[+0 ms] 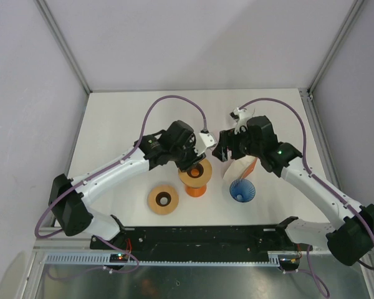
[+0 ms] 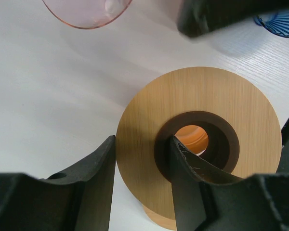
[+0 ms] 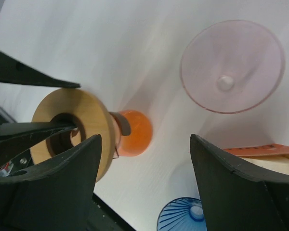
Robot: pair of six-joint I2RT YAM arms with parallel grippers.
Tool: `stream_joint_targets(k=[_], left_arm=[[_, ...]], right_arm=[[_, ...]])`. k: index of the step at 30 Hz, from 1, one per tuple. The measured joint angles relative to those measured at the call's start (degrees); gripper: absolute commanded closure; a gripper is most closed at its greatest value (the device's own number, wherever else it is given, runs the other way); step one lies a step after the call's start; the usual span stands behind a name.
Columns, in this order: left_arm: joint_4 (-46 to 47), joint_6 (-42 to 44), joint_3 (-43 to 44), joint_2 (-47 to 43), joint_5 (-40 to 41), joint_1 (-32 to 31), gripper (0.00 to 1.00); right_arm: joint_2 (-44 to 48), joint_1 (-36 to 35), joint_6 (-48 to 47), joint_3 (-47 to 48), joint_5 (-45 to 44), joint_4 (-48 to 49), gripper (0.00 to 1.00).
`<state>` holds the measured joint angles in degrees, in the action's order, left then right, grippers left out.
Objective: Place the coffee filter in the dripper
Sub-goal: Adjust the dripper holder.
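Your left gripper [image 2: 143,155] clamps wooden ring [image 2: 202,96]; right gripper [image 3: 145,144] apart, empty, beside ring. Pull sideways and orange stand [image 3: 135,132] under ring tips; grippers could collide.

A white matte surface [image 1: 112,124] is carrying everything, and pale grey walls [image 1: 193,37] are closing it in on three sides, with slanted aluminium frame posts [image 1: 62,43] running up at the far corners. A flat round wooden ring with a dark centre hole [image 1: 163,199] is lying on the near left part of the surface. Well apart from it, to the right, a blue see-through ribbed cone [image 1: 242,190] is standing with its wide mouth turned up. Farther back, a pink see-through cone [image 3: 232,66] is showing its open mouth to the right wrist camera. A black rail [image 1: 193,237] is running along the near edge.
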<state>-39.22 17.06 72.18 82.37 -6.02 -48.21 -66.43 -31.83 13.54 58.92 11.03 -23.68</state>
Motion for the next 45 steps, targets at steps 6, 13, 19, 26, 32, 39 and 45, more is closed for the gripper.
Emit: stream_joint_targets(k=[6,13,19,26,32,39,45], left_arm=[[1.7,0.0,-0.1,-0.1,1.7,0.0,1.00],[3.2,-0.1,-0.2,-1.8,2.4,0.3,1.00],[4.2,-0.3,-0.2,-3.6,2.4,1.4,1.00],[4.3,-0.7,-0.2,-4.3,2.4,2.6,1.00],[4.4,-1.6,-0.2,-4.9,1.1,3.8,1.00],[4.9,-2.3,0.0,-4.9,-1.6,4.0,1.00],[5.2,-2.1,0.1,-5.0,-1.5,4.2,1.00]], right_arm=[[-3.7,0.7,2.1,-0.5,12.5,1.9,0.22],[-6.5,3.9,7.3,-4.1,24.7,5.4,0.25],[-6.5,4.8,13.7,-6.3,34.0,13.0,0.45],[-7.3,5.3,20.7,-9.5,39.7,22.4,0.70],[-7.6,5.4,24.1,-9.7,40.7,27.4,0.68],[-10.9,4.1,25.8,-9.7,41.0,30.8,0.66],[-11.1,4.1,26.7,-10.0,40.2,31.3,0.99]])
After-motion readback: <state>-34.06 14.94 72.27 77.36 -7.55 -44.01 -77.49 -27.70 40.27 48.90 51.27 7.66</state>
